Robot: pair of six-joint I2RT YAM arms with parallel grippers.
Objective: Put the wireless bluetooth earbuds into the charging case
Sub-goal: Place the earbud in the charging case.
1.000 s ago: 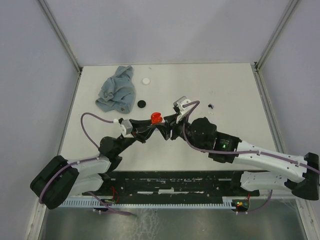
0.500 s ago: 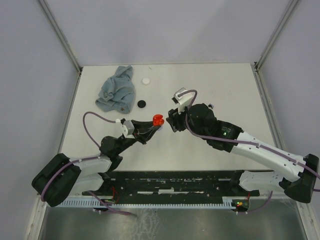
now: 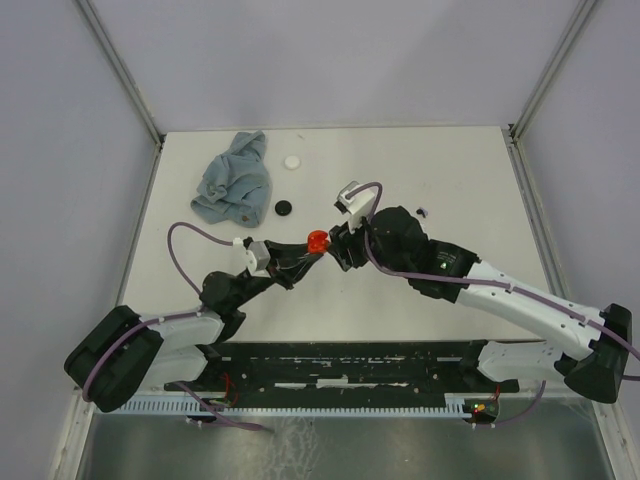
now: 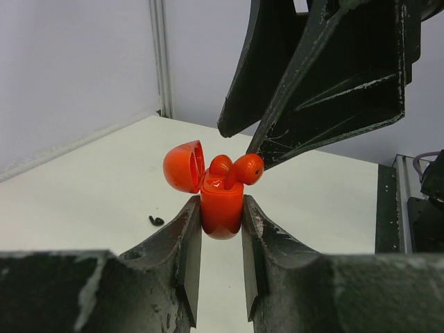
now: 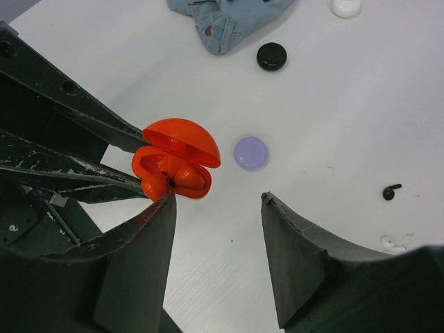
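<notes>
Red charging case (image 4: 222,208) clenched upright in left end effector (image 4: 220,202) for loading. Right end effector (image 5: 218,199) released beside earbuds (image 4: 243,170).

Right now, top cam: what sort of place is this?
Probably a lab robot cell: a white table boxed by plain grey panels, left arm and right arm bolted at its near edge.

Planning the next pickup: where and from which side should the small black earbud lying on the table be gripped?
Come straight down from above with the right gripper: the black earbud lies flat on the table, nothing touching it. Probably close crosswise over its thicker bud end rather than the thin stem. It is tiny, so its exact shape is hard to read.
</notes>
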